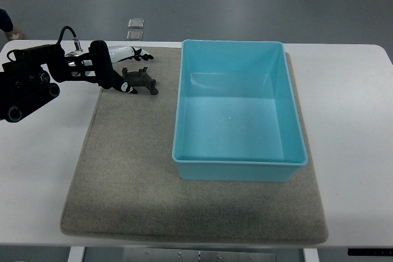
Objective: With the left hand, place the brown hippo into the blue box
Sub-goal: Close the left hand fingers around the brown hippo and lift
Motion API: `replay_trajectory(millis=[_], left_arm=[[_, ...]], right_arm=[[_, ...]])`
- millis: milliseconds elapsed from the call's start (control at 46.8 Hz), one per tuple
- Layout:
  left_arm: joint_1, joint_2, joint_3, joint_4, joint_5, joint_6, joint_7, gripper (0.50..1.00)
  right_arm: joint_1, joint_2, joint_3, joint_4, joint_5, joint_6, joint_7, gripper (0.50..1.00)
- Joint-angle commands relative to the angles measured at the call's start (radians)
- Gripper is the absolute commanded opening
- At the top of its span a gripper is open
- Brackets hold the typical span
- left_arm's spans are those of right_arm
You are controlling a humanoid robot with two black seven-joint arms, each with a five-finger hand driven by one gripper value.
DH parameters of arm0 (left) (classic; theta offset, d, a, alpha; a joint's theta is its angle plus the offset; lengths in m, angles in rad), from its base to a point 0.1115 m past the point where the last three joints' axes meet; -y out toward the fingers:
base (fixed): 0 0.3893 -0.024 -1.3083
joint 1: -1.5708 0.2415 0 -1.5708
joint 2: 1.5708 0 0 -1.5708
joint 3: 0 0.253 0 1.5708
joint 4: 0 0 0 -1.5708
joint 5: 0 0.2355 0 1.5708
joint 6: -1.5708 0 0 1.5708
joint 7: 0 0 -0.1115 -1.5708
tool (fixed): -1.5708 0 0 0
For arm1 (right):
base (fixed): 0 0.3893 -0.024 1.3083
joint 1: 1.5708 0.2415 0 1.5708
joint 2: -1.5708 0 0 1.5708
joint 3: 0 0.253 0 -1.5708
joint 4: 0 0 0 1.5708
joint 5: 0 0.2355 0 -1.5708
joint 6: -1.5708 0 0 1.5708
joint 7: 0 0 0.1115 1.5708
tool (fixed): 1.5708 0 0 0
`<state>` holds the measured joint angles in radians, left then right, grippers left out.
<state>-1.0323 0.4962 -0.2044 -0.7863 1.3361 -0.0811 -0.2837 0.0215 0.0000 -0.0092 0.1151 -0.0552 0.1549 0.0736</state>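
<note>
Top view, the only feed I have: my left hand (123,69) sits at the far left of the grey mat (190,207), right up against the brown hippo (140,82). The hippo lies tipped over on the mat, just left of the blue box (236,167) and outside it. The dark lower fingers (127,88) touch its near flank, the white ones reach past it on the far side. They are open, not clenched on it. The right hand is nowhere in the picture.

The risk I see is a thin grip. The toy is small and knobbly, and contact on one side only would likely tip it or nudge it along the mat rather than lift it. If it comes up loose, it could drop short of the box.

The next hazard is the box's left wall, standing close beside the hippo. A low sideways carry would clip that rim and could shove the box. I'd want to lift clear first, then cross.

Room is good otherwise: the box is empty and wide, the mat in front is bare, and the white counter (350,121) is open to the right.
</note>
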Motion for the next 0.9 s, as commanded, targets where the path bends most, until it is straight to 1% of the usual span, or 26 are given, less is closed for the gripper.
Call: replay_trajectory(millis=[0,107,299,406,449,513,555,577,662,748,876], left_arm=[[-0.002,-0.007,0.007,0.007,-0.002,0.003,0.0,0.872],[-0.002,-0.011,0.007,0.012,-0.002,0.003,0.001,0.855],[-0.002,-0.013,0.008,0.012,-0.002,0.003,0.012,0.741],[-0.002,-0.013,0.008,0.012,-0.002,0.003,0.021,0.699],[0.0,-0.011,0.008,0.012,-0.002,0.003,0.023,0.673],[0.0,-0.011,0.008,0.012,-0.002,0.003,0.023,0.658],[0.0,-0.011,0.008,0.012,-0.002,0.003,0.023,0.628],[0.0,-0.011,0.008,0.012,-0.002,0.003,0.024,0.623],[0.0,-0.011,0.008,0.012,-0.002,0.003,0.024,0.576],[0.0,-0.011,0.008,0.012,-0.002,0.003,0.026,0.506],[-0.002,-0.011,0.007,0.007,-0.003,0.001,0.058,0.5]], right_arm=[[0.0,0.0,0.0,0.0,0.0,0.0,0.0,0.936],[0.0,0.0,0.0,0.0,0.0,0.0,0.0,0.936],[0.0,0.0,0.0,0.0,0.0,0.0,0.0,0.936],[0.0,0.0,0.0,0.0,0.0,0.0,0.0,0.936],[0.0,0.0,0.0,0.0,0.0,0.0,0.0,0.936],[0.0,0.0,0.0,0.0,0.0,0.0,0.0,0.936],[0.0,0.0,0.0,0.0,0.0,0.0,0.0,0.936],[0.0,0.0,0.0,0.0,0.0,0.0,0.0,0.936],[0.0,0.0,0.0,0.0,0.0,0.0,0.0,0.936],[0.0,0.0,0.0,0.0,0.0,0.0,0.0,0.936],[0.0,0.0,0.0,0.0,0.0,0.0,0.0,0.936]])
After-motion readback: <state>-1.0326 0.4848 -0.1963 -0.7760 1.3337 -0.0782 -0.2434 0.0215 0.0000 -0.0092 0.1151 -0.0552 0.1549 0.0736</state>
